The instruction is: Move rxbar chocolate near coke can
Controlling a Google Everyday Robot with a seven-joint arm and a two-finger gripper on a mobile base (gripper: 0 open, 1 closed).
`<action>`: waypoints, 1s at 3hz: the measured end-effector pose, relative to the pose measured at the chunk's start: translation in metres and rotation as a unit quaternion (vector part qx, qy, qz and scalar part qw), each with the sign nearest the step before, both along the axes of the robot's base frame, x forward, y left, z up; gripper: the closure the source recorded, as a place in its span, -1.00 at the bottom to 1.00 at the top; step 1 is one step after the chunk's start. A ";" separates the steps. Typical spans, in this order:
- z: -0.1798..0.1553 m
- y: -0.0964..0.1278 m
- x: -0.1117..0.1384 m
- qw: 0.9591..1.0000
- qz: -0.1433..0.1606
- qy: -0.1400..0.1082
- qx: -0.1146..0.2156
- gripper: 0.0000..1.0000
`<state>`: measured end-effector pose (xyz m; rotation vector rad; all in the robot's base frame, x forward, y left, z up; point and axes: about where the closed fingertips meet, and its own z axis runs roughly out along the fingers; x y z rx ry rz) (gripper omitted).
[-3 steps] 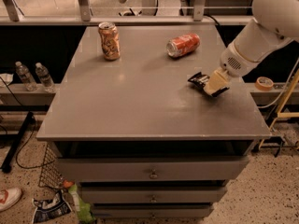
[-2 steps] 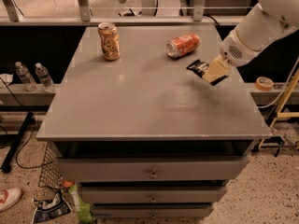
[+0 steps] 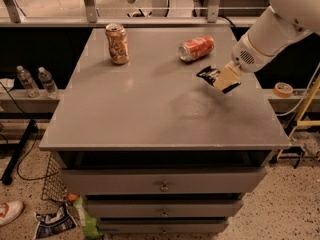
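The tool (image 3: 225, 78) hangs over the right part of the tabletop (image 3: 150, 114), on a white arm (image 3: 280, 24) that comes in from 2 o'clock. It is clenched on the snack bar (image 3: 208, 73), whose black wrapper sticks out toward 9 o'clock, lifted clear of the surface above a faint shadow. The red can (image 3: 196, 48) lies on its side at 11 o'clock from the bar, near it but apart. An orange patterned can (image 3: 117, 44) stands upright, well off at 9 o'clock from the red can. Drawers (image 3: 162, 184) sit under the tabletop. Two water bottles (image 3: 48, 82) stand on a ledge far left, and a tape roll (image 3: 283, 89) lies far right.
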<state>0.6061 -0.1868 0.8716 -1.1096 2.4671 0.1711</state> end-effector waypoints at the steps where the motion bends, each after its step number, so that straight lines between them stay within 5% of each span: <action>1: 0.001 0.008 0.021 1.000 -0.001 0.005 -0.005 1.00; 3: -0.011 0.012 0.078 0.999 -0.028 0.033 -0.011 1.00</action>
